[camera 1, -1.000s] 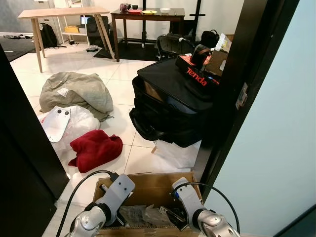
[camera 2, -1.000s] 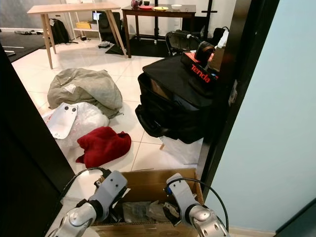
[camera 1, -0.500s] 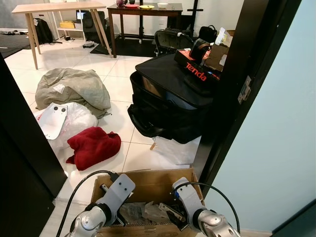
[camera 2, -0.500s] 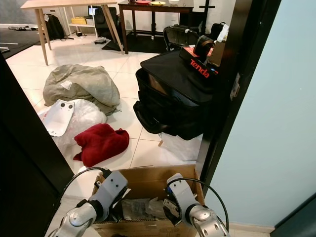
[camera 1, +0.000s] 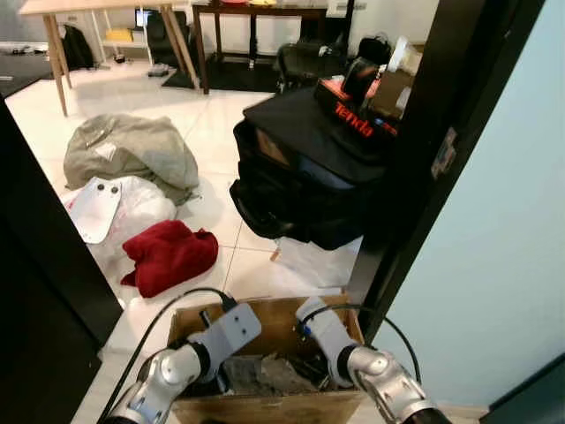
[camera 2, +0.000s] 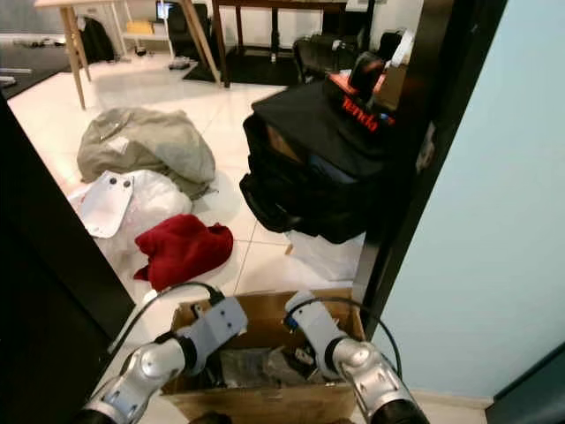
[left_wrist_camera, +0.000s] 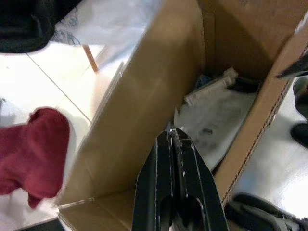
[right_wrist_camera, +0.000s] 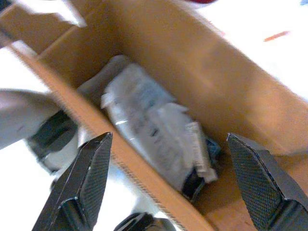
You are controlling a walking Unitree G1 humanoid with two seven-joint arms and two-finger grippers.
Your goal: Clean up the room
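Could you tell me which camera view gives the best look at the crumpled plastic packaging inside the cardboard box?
The left wrist view: it looks down into the cardboard box and shows the plastic packaging sharply. The right wrist view shows it too, but blurred. In both eye views the two arms partly hide it.

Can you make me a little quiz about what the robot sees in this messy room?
1. True or false: the red cloth lies inside the cardboard box.
2. Which end effector has its fingers spread apart: left or right?
3. What sits on top of the big black bag? A) a pillow B) a red and black Tenda box C) a plant

Key: 1. False, it lies on the floor beyond the box. 2. Right; the left one is closed. 3. B
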